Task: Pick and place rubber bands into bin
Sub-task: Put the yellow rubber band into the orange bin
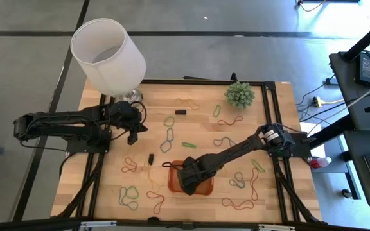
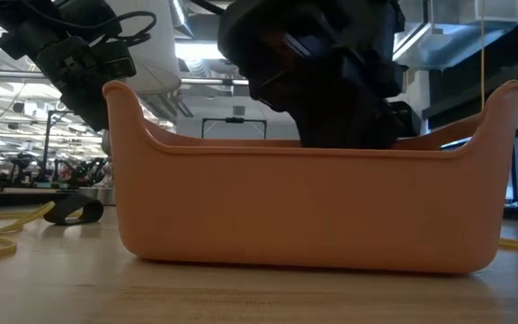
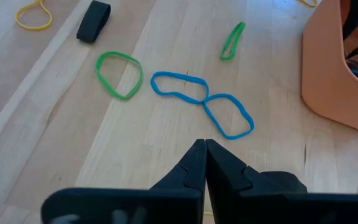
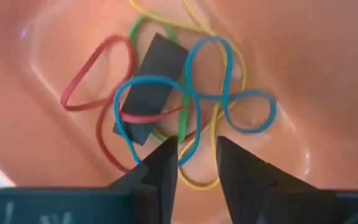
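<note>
**Bands piled in the orange bin, right hand poised over them**

Bin (image 1: 205, 188) sits on the wooden desk (image 1: 268, 154) near its front edge, at about 6 o'clock from the desk's centre. The right arm reaches in from 3 o'clock and its right hand (image 4: 196, 163) hangs just above the bin floor, fingers (image 4: 164, 168) parted by a narrow gap and grasping nothing. Below the tips lies a tangle of rubber bands (image 4: 194, 93): a blue one looped like a figure eight, a red one, a yellow one and a green one, all draped over and around a small solid black piece (image 4: 149, 84). From desk level, the dark bulk of that hand fills the space behind the bin's near wall.

The left arm waits at 9 o'clock, its left hand (image 3: 204, 163) clenched with the fingertips touching, hovering over bare wood and grasping nothing. Just ahead of it lie a blue band (image 3: 201, 101) twisted into two loops, a green loop (image 3: 119, 74) beside that, a slimmer green band (image 3: 232, 41) farther on, and a black piece (image 3: 93, 20) near a yellow band (image 3: 33, 15).

More bands are scattered across the desk, several at 7 o'clock and 4 o'clock from the bin. A white lampshade (image 1: 108, 54) stands at the 11 o'clock corner and a small green plant (image 1: 239, 94) at 1 o'clock.
</note>
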